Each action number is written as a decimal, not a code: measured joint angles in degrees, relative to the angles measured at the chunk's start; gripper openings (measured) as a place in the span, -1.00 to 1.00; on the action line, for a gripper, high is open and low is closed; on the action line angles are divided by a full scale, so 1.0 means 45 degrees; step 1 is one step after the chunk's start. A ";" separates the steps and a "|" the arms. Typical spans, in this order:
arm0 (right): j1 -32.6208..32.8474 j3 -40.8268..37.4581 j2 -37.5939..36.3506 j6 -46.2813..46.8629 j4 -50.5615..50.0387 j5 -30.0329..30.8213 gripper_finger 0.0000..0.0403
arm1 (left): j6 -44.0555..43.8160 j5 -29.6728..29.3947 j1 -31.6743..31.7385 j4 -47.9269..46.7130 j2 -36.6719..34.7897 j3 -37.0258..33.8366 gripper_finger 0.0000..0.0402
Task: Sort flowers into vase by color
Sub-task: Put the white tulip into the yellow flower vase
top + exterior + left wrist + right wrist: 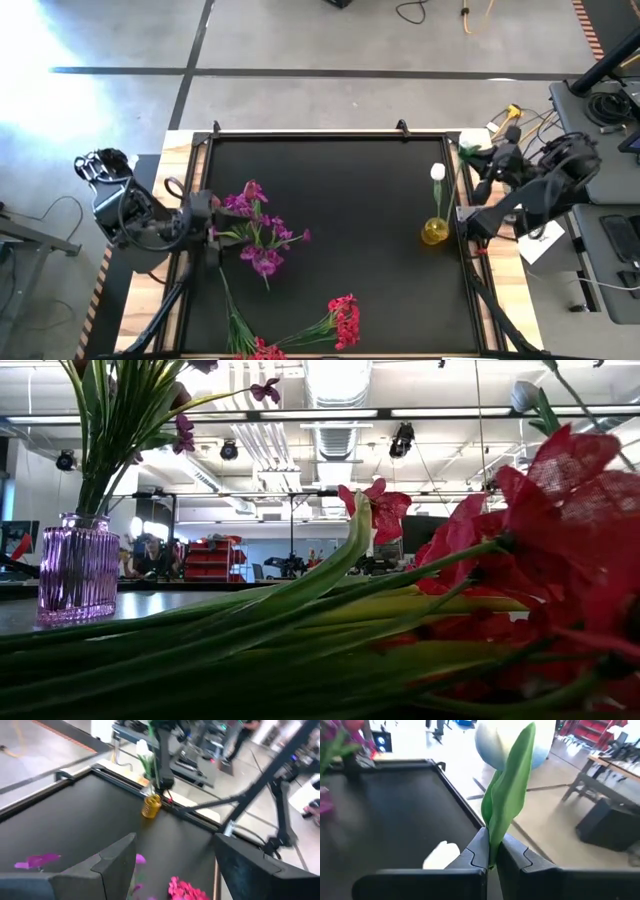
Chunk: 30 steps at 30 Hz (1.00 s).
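A purple vase point(78, 575) near the table's left edge holds purple-magenta flowers point(255, 225). My left gripper point(172, 870) hovers open just left of them point(205, 215). Red flowers point(345, 320) lie on their sides near the near edge, with green stems point(235, 320) across the mat. A small yellow vase point(434, 232) at the right edge holds one white tulip point(437, 172). My right gripper point(490, 855) is at the far right corner point(470, 155), shut on another white tulip point(507, 742). My right gripper pinches the tulip's green leaf and stem point(495, 837) between its two fingertips. The fingers lie across the stem. Leaf and white bud stand out beyond the fingertips, lifted clear of the table. Any part of the stem behind the fingers is hidden.
A black mat point(350, 200) with a raised frame covers the table. The middle and far part of the mat are bare. Cables and equipment point(600, 110) sit beyond the right edge. The red flowers and stems fill the low view close to the camera.
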 joint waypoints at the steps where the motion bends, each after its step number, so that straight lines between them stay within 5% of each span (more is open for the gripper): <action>1: 0.0000 -0.0162 -0.0032 0.0137 -0.0131 0.0103 -0.94 | -0.0190 -0.0240 0.0000 -0.0002 0.0065 0.0000 0.23; 10: 0.0010 -0.2346 -0.0108 0.0975 0.0302 0.0634 -0.94 | -0.1709 -0.1608 0.0067 0.0142 0.0687 0.0000 0.23; 18: 0.0010 -0.3699 -0.0023 0.0407 0.1617 0.0465 -0.94 | -0.2877 -0.1317 0.0635 0.0298 0.1365 0.0000 0.23; 30: 0.0010 -0.2741 0.0619 -0.1457 0.1647 -0.3907 -0.55 | -0.0351 0.1590 0.2346 0.2633 0.2194 -0.0005 0.16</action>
